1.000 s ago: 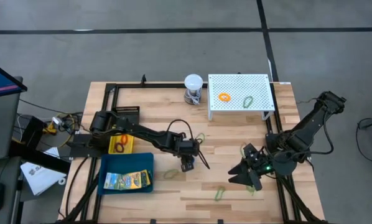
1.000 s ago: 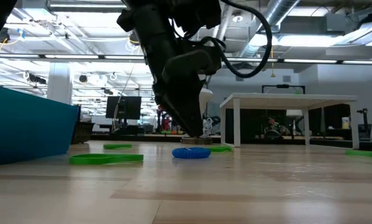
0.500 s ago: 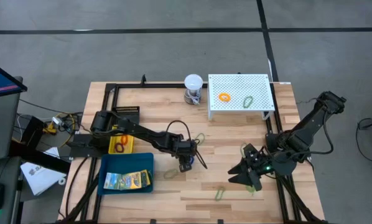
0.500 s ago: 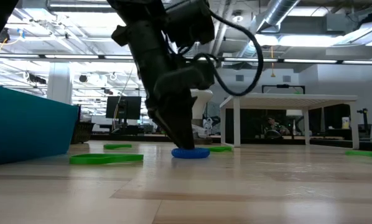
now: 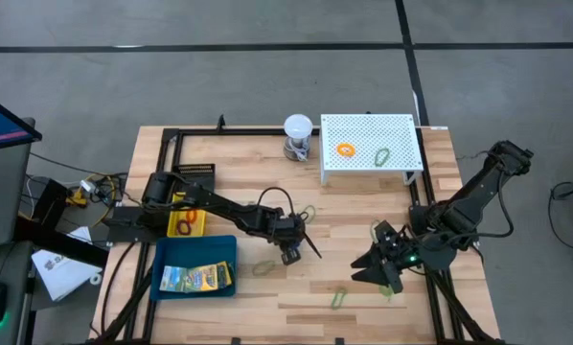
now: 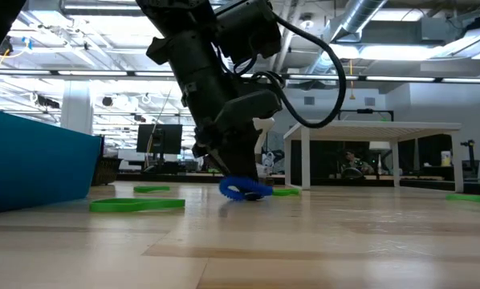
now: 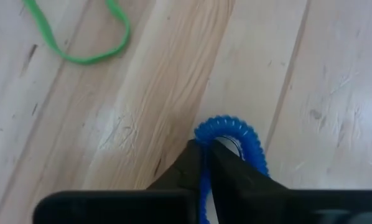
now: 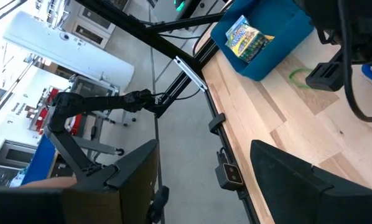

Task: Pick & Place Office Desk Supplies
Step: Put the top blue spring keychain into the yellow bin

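Note:
A blue coiled loop (image 7: 228, 127) lies on the wooden table near its middle, with my left gripper (image 5: 288, 253) shut on it. The low view shows the same loop (image 6: 244, 190) under the dark fingers. Thin green loops lie nearby (image 5: 263, 267) (image 5: 338, 299) (image 5: 309, 211). At the left stand the blue tray (image 5: 219, 247) holding printed packets (image 5: 195, 278), the yellow bin (image 5: 186, 222) and the black mesh basket (image 5: 196, 176). My right gripper (image 5: 387, 270) hangs open above the table's right side, holding nothing. My left gripper pinches one strand of the blue loop's ring (image 7: 204, 177) between its two fingers (image 7: 186, 168). The fingers come slanting down from above and from the table's left. The held side of the loop (image 6: 228, 185) is tipped up, and the opposite side (image 6: 258, 195) looks to rest on the table.
A white perforated stand (image 5: 401, 129) at the far right carries an orange loop (image 5: 345, 149) and a green loop (image 5: 382, 155). A white ball-topped object (image 5: 298, 134) stands beside it. Bare wood lies between the blue loop and the table's near edge.
My left gripper has sunk onto the blue loop and shut on it. The loop lay flat on the table before. Now its held side is tipped up while the other side stays down.

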You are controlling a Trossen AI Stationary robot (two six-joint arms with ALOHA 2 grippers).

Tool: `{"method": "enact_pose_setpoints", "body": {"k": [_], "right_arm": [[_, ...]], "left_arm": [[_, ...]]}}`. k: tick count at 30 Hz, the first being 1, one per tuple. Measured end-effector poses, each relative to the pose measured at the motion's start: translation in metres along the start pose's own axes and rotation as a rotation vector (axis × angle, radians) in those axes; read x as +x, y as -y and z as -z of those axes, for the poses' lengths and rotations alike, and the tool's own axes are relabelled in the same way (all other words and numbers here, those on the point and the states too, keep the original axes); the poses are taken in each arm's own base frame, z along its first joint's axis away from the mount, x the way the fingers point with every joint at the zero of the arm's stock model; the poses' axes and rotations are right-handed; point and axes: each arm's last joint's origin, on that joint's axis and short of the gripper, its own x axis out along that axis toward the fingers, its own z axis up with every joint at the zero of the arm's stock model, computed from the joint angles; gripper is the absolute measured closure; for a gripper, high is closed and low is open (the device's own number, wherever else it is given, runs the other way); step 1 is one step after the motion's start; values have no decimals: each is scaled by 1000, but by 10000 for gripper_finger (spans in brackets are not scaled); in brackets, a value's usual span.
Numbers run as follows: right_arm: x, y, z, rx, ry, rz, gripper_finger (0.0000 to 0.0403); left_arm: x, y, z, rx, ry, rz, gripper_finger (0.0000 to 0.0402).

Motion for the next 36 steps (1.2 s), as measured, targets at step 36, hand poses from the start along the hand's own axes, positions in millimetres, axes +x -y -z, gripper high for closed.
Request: {"method": "enact_pose_setpoints", "body": {"k": [36], "right_arm": [[3,4,-6,-49,75,52,154]], "left_arm": [[-179,-136,88,-472,-730,-630,401]]}}
